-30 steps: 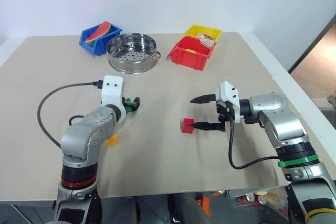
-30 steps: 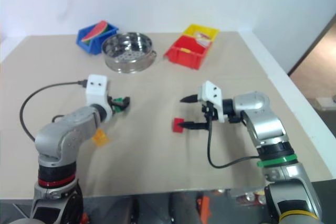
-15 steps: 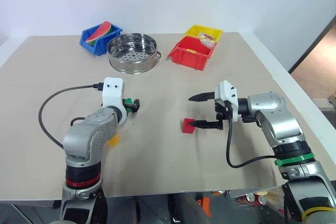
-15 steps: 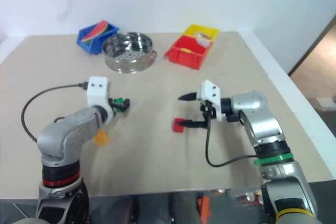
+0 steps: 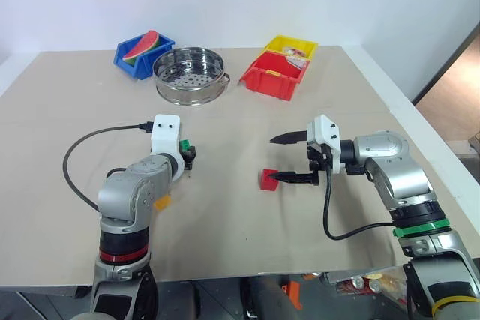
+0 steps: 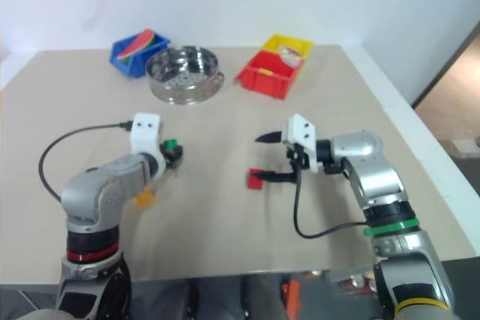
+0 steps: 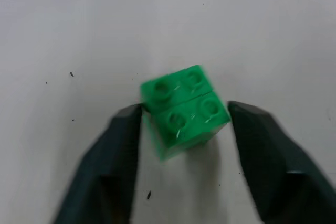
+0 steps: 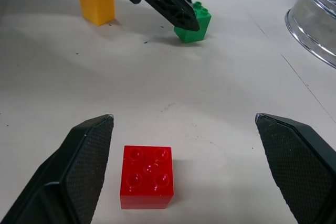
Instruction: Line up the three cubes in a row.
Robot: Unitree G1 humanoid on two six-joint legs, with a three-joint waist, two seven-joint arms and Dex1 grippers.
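The steel steamer pot (image 5: 189, 74) stands at the table's far side; all three cubes lie on its near side. The right gripper (image 5: 285, 159) is spread wide above the red cube (image 5: 267, 179), probably ready to take it. The left gripper (image 7: 184, 124) is closing on the green cube (image 7: 185, 111), likely to shift it into line. The yellow-orange cube (image 8: 96, 2) sits furthest from the pot, untouched.

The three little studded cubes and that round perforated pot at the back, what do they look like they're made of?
Small red studded cube, small green studded cube and small yellow-orange studded cube: most likely moulded plastic, judging by the uniform colour, crisp studs and slight gloss. Round perforated pot: probably stainless steel, silvery and reflective, with holes punched in its floor.
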